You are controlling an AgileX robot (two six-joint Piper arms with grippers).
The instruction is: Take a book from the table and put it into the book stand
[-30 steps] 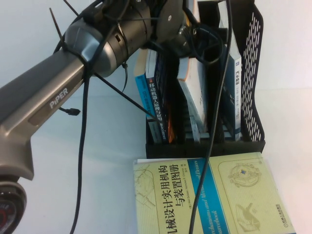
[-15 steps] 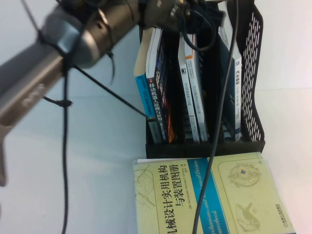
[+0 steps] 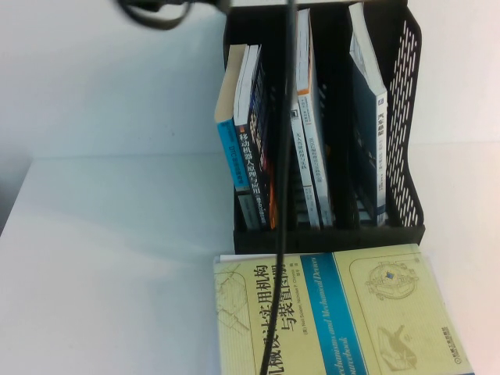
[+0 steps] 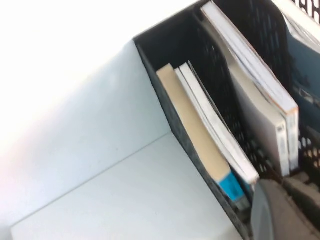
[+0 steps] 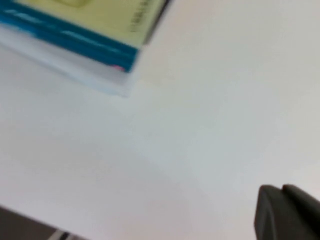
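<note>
A black mesh book stand (image 3: 328, 237) stands at the back of the table. Books are upright in its left slot (image 3: 250, 148), middle slot (image 3: 305, 141) and right slot (image 3: 367, 117). A yellow-green book with a blue stripe (image 3: 367, 312) lies flat on the table in front of the stand. Neither gripper shows in the high view. In the left wrist view my left gripper (image 4: 280, 215) is at the lower right, in front of the stand (image 4: 165, 100), holding nothing. My right gripper (image 5: 281, 190) is shut and empty, low over the table near a corner of the yellow-green book (image 5: 100, 25).
A black cable (image 3: 285, 156) hangs down across the stand and the flat book. A dark bit of the left arm (image 3: 156, 8) shows at the top edge. White table (image 3: 117, 273) lies to the left of the stand and the book.
My left arm has drawn back up and out of the high view. The book that it was tilting into the middle slot now stands upright there.
</note>
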